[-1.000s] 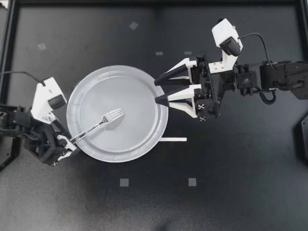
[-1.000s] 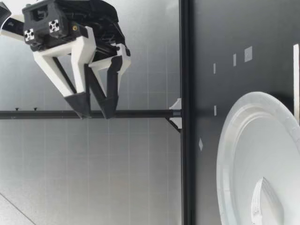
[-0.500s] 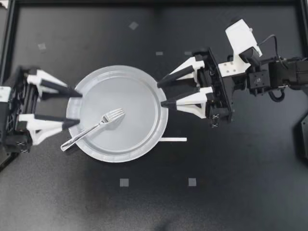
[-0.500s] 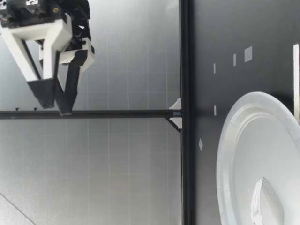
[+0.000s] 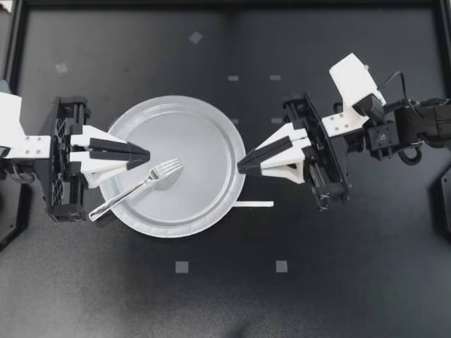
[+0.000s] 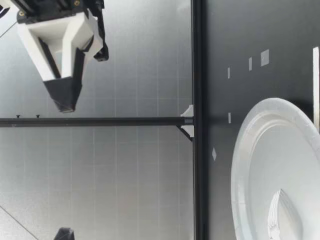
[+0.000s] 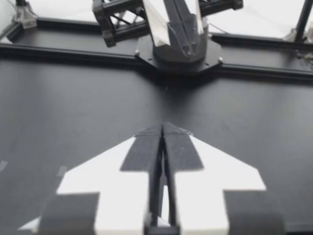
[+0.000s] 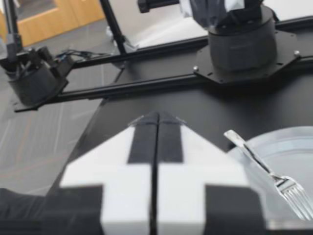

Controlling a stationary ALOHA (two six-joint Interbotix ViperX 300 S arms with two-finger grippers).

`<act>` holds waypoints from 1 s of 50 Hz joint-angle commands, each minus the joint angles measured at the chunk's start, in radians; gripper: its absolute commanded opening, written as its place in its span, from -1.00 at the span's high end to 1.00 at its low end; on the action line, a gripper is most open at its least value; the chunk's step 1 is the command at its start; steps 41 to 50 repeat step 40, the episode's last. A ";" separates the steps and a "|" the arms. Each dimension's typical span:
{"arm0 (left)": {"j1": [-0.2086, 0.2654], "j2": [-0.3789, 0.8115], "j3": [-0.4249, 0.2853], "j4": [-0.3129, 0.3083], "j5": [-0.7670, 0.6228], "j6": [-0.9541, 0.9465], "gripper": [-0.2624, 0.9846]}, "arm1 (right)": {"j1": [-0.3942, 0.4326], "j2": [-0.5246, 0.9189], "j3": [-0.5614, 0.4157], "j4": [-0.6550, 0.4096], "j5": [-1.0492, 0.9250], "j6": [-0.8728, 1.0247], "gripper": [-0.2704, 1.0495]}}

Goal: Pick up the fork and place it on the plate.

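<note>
Silver metal fork (image 5: 137, 184) lies on the round white paper plate (image 5: 204, 130), long axis diagonal. Its tines point toward the plate's middle, and the handle tip pokes past the rim on my left arm's side. My left gripper (image 5: 146, 153) and my right gripper (image 5: 239, 167) hover at opposite plate edges, fingers pressed together, holding nothing. Low view catches only the tines; right wrist view shows the handle too.

left gripper (image 5: 144, 153): fingers pressed together | right gripper (image 5: 242, 167): fingers pressed together
</note>
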 commanded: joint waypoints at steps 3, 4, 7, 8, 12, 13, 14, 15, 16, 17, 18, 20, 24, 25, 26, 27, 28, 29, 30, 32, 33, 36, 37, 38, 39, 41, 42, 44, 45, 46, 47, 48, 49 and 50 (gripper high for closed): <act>-0.002 -0.002 -0.006 0.002 -0.026 0.003 0.52 | 0.014 -0.048 -0.011 0.005 -0.021 -0.005 0.58; -0.002 -0.002 -0.008 0.003 -0.026 0.003 0.52 | 0.014 -0.054 -0.009 0.005 -0.020 -0.006 0.58; -0.002 -0.002 -0.006 0.002 -0.026 0.003 0.52 | 0.014 -0.064 -0.006 0.005 -0.020 -0.008 0.58; -0.002 -0.002 -0.006 0.003 -0.026 0.003 0.52 | 0.014 -0.069 -0.006 0.005 -0.020 -0.008 0.58; -0.002 -0.002 -0.006 0.003 -0.025 0.003 0.52 | 0.015 -0.077 0.002 0.005 -0.014 -0.008 0.58; 0.000 -0.002 -0.006 0.003 -0.023 0.005 0.52 | 0.014 -0.080 0.003 0.005 -0.014 -0.009 0.58; -0.002 -0.002 -0.006 0.003 -0.020 0.005 0.52 | 0.014 -0.081 0.008 0.005 -0.014 -0.011 0.58; -0.002 -0.002 -0.008 0.003 -0.018 0.005 0.52 | 0.014 -0.083 0.009 0.005 -0.012 -0.011 0.58; -0.002 -0.002 -0.006 0.003 -0.017 0.006 0.52 | 0.014 -0.083 0.011 0.005 -0.011 -0.012 0.58; -0.002 -0.002 -0.006 0.003 -0.017 0.006 0.52 | 0.014 -0.084 0.014 0.005 -0.008 -0.014 0.58; -0.002 -0.002 -0.006 0.003 -0.015 0.008 0.52 | 0.014 -0.086 0.014 0.005 -0.003 -0.014 0.58; -0.002 0.000 -0.006 0.003 -0.015 0.008 0.52 | 0.014 -0.086 0.017 0.003 0.012 -0.017 0.58; -0.002 -0.002 -0.009 0.003 -0.017 0.009 0.52 | 0.014 -0.086 0.018 0.003 0.064 -0.037 0.58; -0.002 -0.002 -0.011 0.003 -0.017 0.008 0.52 | 0.014 -0.086 0.018 0.003 0.075 -0.048 0.58; -0.002 -0.002 -0.012 0.003 -0.017 0.006 0.52 | 0.014 -0.084 0.017 0.003 0.083 -0.054 0.58; -0.002 -0.002 -0.011 0.003 -0.017 0.005 0.52 | 0.014 -0.084 0.015 0.003 0.087 -0.060 0.58; -0.002 -0.002 -0.011 0.003 -0.017 0.003 0.52 | 0.014 -0.084 0.015 0.003 0.087 -0.067 0.58; -0.002 -0.002 -0.009 0.003 -0.017 0.003 0.52 | 0.014 -0.084 0.015 0.003 0.087 -0.075 0.58; -0.002 -0.002 -0.008 0.003 -0.017 0.003 0.52 | 0.015 -0.084 0.015 0.003 0.087 -0.081 0.58; -0.002 -0.002 -0.005 0.003 -0.018 0.005 0.52 | 0.014 -0.086 0.015 0.003 0.087 -0.094 0.58; -0.002 -0.002 -0.003 0.003 -0.018 0.005 0.52 | 0.015 -0.086 0.017 0.003 0.087 -0.097 0.58; -0.002 -0.003 0.000 0.003 -0.017 0.005 0.52 | 0.014 -0.086 0.020 0.005 0.087 -0.104 0.58; -0.002 -0.003 0.000 0.003 -0.017 0.005 0.52 | 0.014 -0.084 0.021 0.003 0.087 -0.107 0.58; -0.002 -0.005 0.002 0.003 -0.017 0.005 0.52 | 0.014 -0.083 0.023 0.005 0.087 -0.109 0.58; -0.002 -0.006 0.002 0.003 -0.015 0.003 0.52 | 0.015 -0.081 0.026 0.005 0.087 -0.110 0.58; -0.002 -0.008 0.002 0.003 -0.015 0.002 0.52 | 0.014 -0.080 0.028 0.005 0.087 -0.110 0.58; -0.002 -0.008 0.002 0.003 -0.015 0.002 0.52 | 0.014 -0.080 0.028 0.005 0.087 -0.110 0.58; -0.002 -0.008 0.002 0.003 -0.015 0.002 0.52 | 0.014 -0.080 0.028 0.005 0.087 -0.110 0.58; -0.002 -0.008 0.002 0.003 -0.015 0.002 0.52 | 0.014 -0.080 0.028 0.005 0.087 -0.110 0.58; -0.002 -0.008 0.002 0.003 -0.015 0.002 0.52 | 0.014 -0.080 0.028 0.005 0.087 -0.110 0.58; -0.002 -0.008 0.002 0.003 -0.015 0.002 0.52 | 0.014 -0.080 0.028 0.005 0.087 -0.110 0.58; -0.002 -0.008 0.002 0.003 -0.015 0.002 0.52 | 0.014 -0.080 0.028 0.005 0.087 -0.110 0.58; -0.002 -0.008 0.002 0.003 -0.015 0.002 0.52 | 0.014 -0.080 0.028 0.005 0.087 -0.110 0.58; -0.002 -0.008 0.002 0.003 -0.015 0.002 0.52 | 0.014 -0.080 0.028 0.005 0.087 -0.110 0.58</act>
